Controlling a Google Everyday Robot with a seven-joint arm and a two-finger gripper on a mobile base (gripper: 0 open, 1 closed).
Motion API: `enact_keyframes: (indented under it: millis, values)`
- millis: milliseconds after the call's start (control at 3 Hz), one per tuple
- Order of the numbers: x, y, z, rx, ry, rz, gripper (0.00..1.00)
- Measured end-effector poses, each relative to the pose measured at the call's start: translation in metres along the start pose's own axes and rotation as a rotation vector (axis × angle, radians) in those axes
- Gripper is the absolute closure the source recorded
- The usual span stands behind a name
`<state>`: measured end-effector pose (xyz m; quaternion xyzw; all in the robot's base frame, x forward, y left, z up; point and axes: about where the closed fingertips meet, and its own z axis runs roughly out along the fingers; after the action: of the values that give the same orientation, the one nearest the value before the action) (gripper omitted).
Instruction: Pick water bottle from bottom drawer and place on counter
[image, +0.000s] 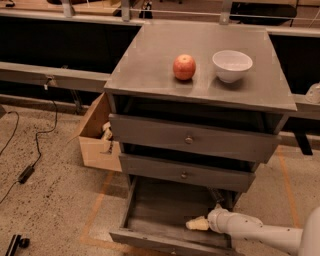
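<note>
water bottle: cannot be told apart from the gripper. a pale lump lies low in the bottom drawer (150, 210), at about 4 o'clock of its tray, just behind the front wall; it reads as the tip of the gripper (197, 223). clenched, released or grasping something: cannot tell. the white arm (250, 231) comes in from 4 o'clock of the view. the bottom drawer stands pulled out, and the two knobbed drawers (190, 140) above sit further in. the bench (150, 70) carries an apple (184, 67) and, at its 3 o'clock, a white bowl (232, 65), apart. a cardboard box (95, 142) stands on the floor at the cabinet's 9 o'clock.
</note>
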<state>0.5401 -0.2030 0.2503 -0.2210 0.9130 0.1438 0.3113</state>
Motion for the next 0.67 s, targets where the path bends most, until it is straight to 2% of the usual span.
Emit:
enact_keyframes:
  millis: [333, 667]
  values:
    - [0.0, 0.0, 0.0, 0.0, 0.0, 0.0, 0.0]
    - [0.011, -0.011, 0.014, 0.026, -0.015, 0.009, 0.0]
